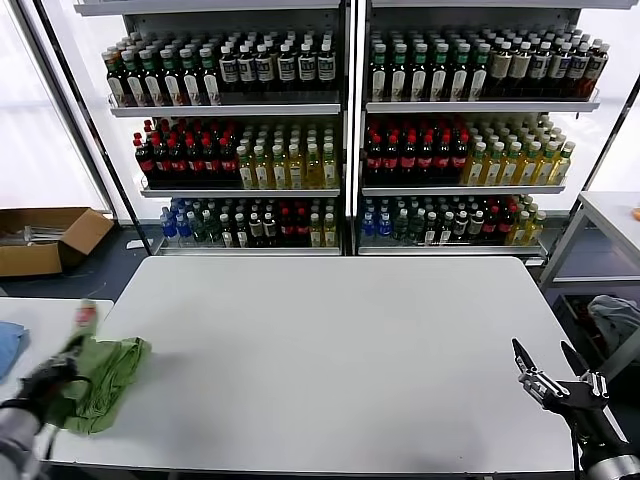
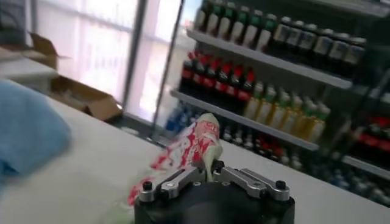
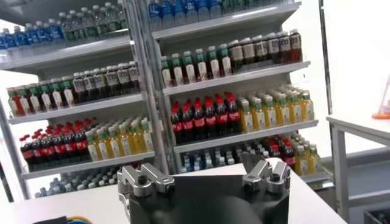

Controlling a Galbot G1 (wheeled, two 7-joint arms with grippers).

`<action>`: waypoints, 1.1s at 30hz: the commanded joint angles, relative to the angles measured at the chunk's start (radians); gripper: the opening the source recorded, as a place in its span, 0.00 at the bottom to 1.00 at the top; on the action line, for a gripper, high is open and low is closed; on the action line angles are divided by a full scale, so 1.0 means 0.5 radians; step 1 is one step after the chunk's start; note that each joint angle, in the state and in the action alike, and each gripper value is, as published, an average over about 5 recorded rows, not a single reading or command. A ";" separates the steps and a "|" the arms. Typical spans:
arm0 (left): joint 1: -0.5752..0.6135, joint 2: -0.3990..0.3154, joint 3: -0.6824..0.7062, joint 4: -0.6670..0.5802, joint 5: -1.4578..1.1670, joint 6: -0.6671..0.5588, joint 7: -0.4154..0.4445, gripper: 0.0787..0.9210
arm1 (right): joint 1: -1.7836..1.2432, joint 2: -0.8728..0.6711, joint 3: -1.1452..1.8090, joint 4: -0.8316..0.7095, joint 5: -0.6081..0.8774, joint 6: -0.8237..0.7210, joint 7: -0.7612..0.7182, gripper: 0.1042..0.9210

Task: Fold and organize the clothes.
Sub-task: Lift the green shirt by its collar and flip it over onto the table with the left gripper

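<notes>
Gripping: the green polo shirt [image 1: 100,378] is held by the left gripper [image 1: 45,378], whose fingers [image 2: 234,175] are closed on a fold of cloth; the red-and-white checkered print rises from between them in the left wrist view.
Shirt position: the garment lies bunched at the near left corner of the bench [image 1: 340,350], spreading from the closed fingers toward the bench's middle, part resting on the surface and part lifted.
Long axis: none can be fixed, since the shirt is crumpled; the mass is judged to trail away from the left fingers toward the right arm's side.
Right gripper: the right gripper [image 1: 548,362] is seen at the near right corner of the bench, its fingers spread wide and holding nothing.
Nearer arm: the left arm is already on the shirt; the right fingers stand well apart from it, with bare bench between.
Deciding relation: the free end of the shirt is judged to lie to the right of the left fingers, so spreading would call for a pull toward the middle.
Hidden: collar, buttons and sleeves cannot be made out; the left fingers are blurred in the head view.
Cut off: a blue cloth [image 1: 10,345] on the side table beyond the left fingers is cropped by the edge.
</notes>
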 commanded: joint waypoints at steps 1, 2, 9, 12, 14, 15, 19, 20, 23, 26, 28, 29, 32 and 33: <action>-0.149 -0.276 1.473 -0.330 -0.147 -0.028 -0.402 0.04 | -0.032 0.005 0.045 0.002 0.028 0.013 0.003 0.88; -0.162 -0.307 1.567 -0.303 -0.126 -0.027 -0.418 0.04 | -0.034 0.007 0.049 0.000 0.027 0.013 0.003 0.88; -0.235 -0.518 1.902 -0.024 0.003 -0.033 -0.490 0.04 | -0.058 0.013 0.070 -0.002 0.027 0.012 0.005 0.88; -0.315 -0.561 1.937 0.100 0.060 -0.057 -0.489 0.04 | -0.064 0.013 0.065 0.011 0.025 0.007 0.005 0.88; -0.389 -0.568 1.939 0.141 0.067 -0.071 -0.492 0.04 | -0.063 0.015 0.056 0.020 0.022 0.001 0.006 0.88; -0.430 -0.566 1.940 0.154 0.067 -0.076 -0.493 0.04 | -0.063 0.017 0.049 0.024 0.017 -0.002 0.006 0.88; -0.613 -0.543 1.968 0.186 0.048 -0.080 -0.515 0.04 | -0.068 0.022 0.003 0.043 -0.017 -0.017 0.006 0.88; -0.669 -0.538 1.976 0.204 0.040 -0.084 -0.526 0.04 | -0.070 0.025 -0.012 0.049 -0.030 -0.021 0.005 0.88; -0.824 -0.525 1.985 0.287 0.019 -0.121 -0.549 0.04 | -0.075 0.032 -0.055 0.069 -0.071 -0.034 0.001 0.88; -0.933 -0.508 1.975 0.369 0.000 -0.161 -0.547 0.04 | -0.082 0.033 -0.100 0.078 -0.117 -0.047 -0.006 0.88; -0.962 -0.496 1.964 0.390 -0.001 -0.173 -0.535 0.04 | -0.091 0.025 -0.139 0.080 -0.163 -0.056 -0.014 0.88; -0.965 -0.488 1.957 0.392 0.008 -0.177 -0.519 0.04 | -0.094 0.019 -0.173 0.078 -0.196 -0.060 -0.018 0.88; -0.932 -0.454 1.927 0.350 0.060 -0.190 -0.450 0.04 | -0.075 -0.010 -0.325 0.058 -0.321 -0.089 -0.022 0.88; -0.909 -0.439 1.910 0.321 0.081 -0.193 -0.423 0.06 | -0.056 -0.021 -0.394 0.045 -0.358 -0.108 -0.015 0.88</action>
